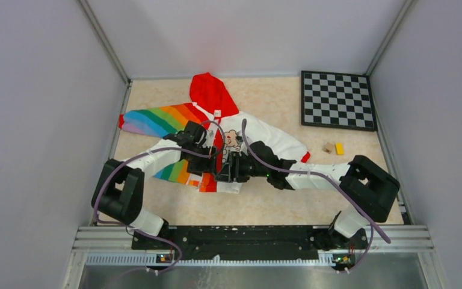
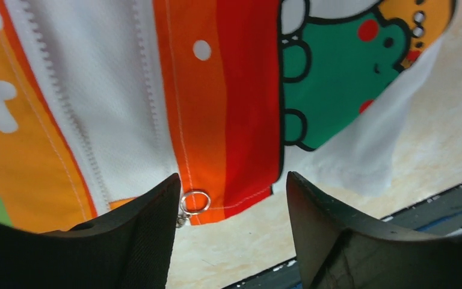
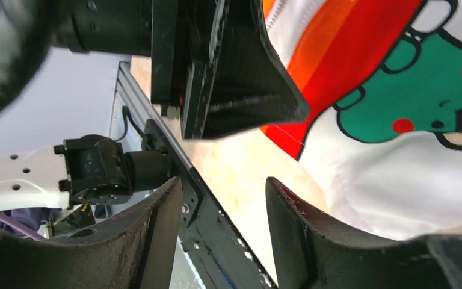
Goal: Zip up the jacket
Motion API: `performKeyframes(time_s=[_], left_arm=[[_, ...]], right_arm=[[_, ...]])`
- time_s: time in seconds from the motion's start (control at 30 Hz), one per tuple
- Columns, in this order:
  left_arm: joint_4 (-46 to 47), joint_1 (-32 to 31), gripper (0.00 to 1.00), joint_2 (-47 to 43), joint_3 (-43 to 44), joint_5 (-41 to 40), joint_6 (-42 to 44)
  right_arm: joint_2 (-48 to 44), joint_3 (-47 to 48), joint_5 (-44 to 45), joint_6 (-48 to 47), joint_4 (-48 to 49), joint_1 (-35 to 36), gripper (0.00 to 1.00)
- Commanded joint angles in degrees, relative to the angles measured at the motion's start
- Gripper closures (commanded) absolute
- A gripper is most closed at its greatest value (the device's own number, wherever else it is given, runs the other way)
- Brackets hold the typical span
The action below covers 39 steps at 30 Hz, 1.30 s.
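Note:
The jacket (image 1: 258,135) lies flat mid-table, red hood (image 1: 212,91) far, rainbow sleeve (image 1: 156,119) to the left, white bear-print half to the right. My left gripper (image 1: 206,158) hovers over the bottom hem, open and empty. In the left wrist view the jacket's orange-red hem (image 2: 234,120) lies between the fingers, and a small metal zipper ring (image 2: 194,201) sits just beside the left finger (image 2: 138,235). My right gripper (image 1: 225,168) is open and empty next to the left one, near the hem corner; the right wrist view shows the white printed fabric (image 3: 409,174) beside its right finger (image 3: 301,235).
A checkerboard (image 1: 337,100) lies at the far right. A small tan block (image 1: 327,147) and a yellow block (image 1: 339,148) sit right of the jacket's sleeve. Grey walls enclose the table; a black rail (image 1: 240,238) runs along the near edge.

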Motion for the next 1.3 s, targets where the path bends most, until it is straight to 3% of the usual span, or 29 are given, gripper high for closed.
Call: performKeyframes(time_s=[0.0,0.23,0.33,0.4,0.67,0.9,1.27], left_arm=[[0.4,0.1,0.36,3.2,3.9,-5.5,2.8],[-0.3,0.1,0.41,6.0,6.4,-9.0,5.2],[-0.1,0.4,0.29,7.5,7.0,-9.4,5.8],[0.6,0.8,0.29,8.8,7.2,-8.5,5.9],[1.1,0.9,0.45,12.0,9.1,-6.1,6.6],[2.3,0.9,0.74,10.3,8.0,-4.3,6.0],[1.6,0.9,0.86,2.5,7.5,-1.8,5.1]], right_arm=[[-0.6,-2.5,1.6,1.6,5.3,0.2,0.48],[-2.4,-6.1,3.7,0.8,5.2,0.3,0.48],[-2.9,-7.0,4.5,0.2,5.1,0.1,0.48],[-2.9,-7.4,5.1,-0.1,4.9,0.1,0.48],[-3.1,-7.0,6.5,-1.6,4.3,0.1,0.48],[0.0,-3.4,7.1,-2.6,3.8,0.2,0.49],[5.4,-1.2,8.3,-0.8,14.6,0.3,0.6]])
